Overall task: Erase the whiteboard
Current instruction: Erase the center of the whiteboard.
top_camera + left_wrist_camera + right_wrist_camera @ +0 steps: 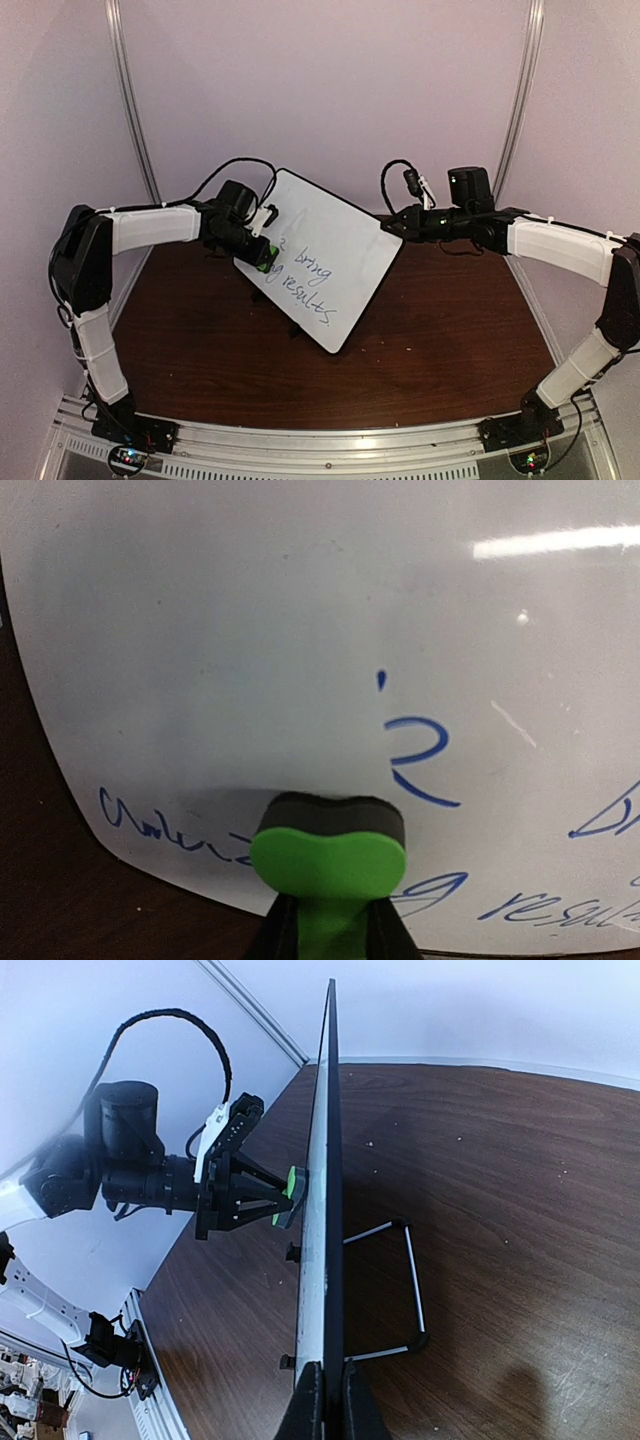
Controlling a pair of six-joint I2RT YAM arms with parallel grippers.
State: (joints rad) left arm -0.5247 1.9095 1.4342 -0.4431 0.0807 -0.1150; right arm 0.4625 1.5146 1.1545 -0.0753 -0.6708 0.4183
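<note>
Overhead my view is dim and pinkish; at my left wrist, glare streaks the whiteboard's (pixel 300 650) upper right.

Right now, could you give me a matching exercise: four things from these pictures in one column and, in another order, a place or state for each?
1. whiteboard
2. green eraser
3. right gripper
4. wire stand

A. shut on the board's edge
B. on the table, behind the board
C. carries blue handwriting
D. held by the left gripper against the board's face

Pairs: 1-C, 2-D, 3-A, 4-B.
</note>
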